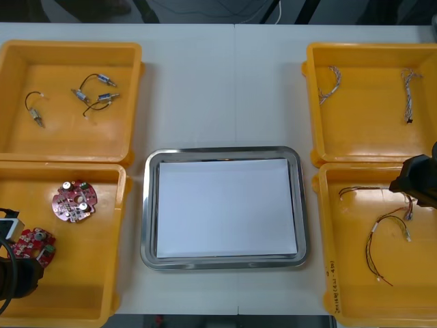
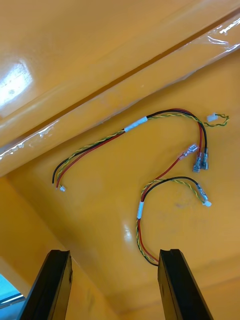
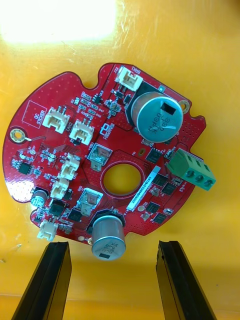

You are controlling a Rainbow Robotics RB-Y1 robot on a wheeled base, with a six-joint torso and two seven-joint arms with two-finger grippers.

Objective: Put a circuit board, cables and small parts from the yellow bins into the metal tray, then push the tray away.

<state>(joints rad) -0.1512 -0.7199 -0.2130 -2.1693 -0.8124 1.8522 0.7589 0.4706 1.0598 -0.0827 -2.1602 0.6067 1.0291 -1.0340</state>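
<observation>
left end effector [image 3: 114, 245] open, empty, over circuit board [image 3: 75, 150]; likely stiff, hold edges | right end effector [image 2: 112, 252] open, empty, over cables [image 2: 140, 210]

Table [image 1: 225, 82]: yellow bins [image 1: 68, 45]; metal tray [image 1: 224, 151]

You have open bench [image 1: 225, 89] between the yellow bins [image 1: 136, 102] and all round the metal tray [image 1: 150, 205], whose flat white inside lies open from above. Ahead of your left end effector [image 3: 114, 246], fingers spread, the circuit board [image 3: 107, 160] carries raised silver cans [image 3: 157, 117] and a green block [image 3: 192, 170]. Your right end effector [image 2: 117, 252], fingers apart, faces the red and yellow cables [image 2: 165, 190]; the bin wall [image 2: 125, 85] rises beyond them.
</observation>
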